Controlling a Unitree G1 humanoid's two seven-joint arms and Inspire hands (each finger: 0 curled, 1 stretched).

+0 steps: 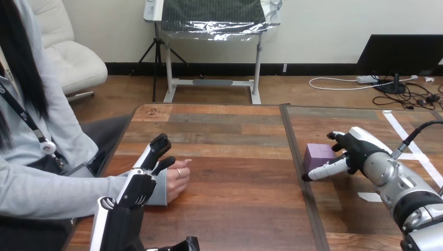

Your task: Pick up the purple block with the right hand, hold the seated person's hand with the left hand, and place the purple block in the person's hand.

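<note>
The purple block (317,155) rests on the table right of the seam. My right hand (357,150) is against its right side: the thumb (326,170) reaches straight along the block's near edge, and the fingers are loosely bent at its far right corner, not clamped on it. The person's hand (178,179) lies loosely curled on the table at the left. My left hand (142,180) is held well above the table, in my view in front of the grey cuff (160,187) of that wrist, its fingers (157,146) straight and pointing away from me, its thumb away from the cuff.
A dark seam (299,167) divides the wooden table (230,157) into two halves. White tape strips (412,146) and a tape scrap (370,196) lie on the right half. The person sits at the left edge.
</note>
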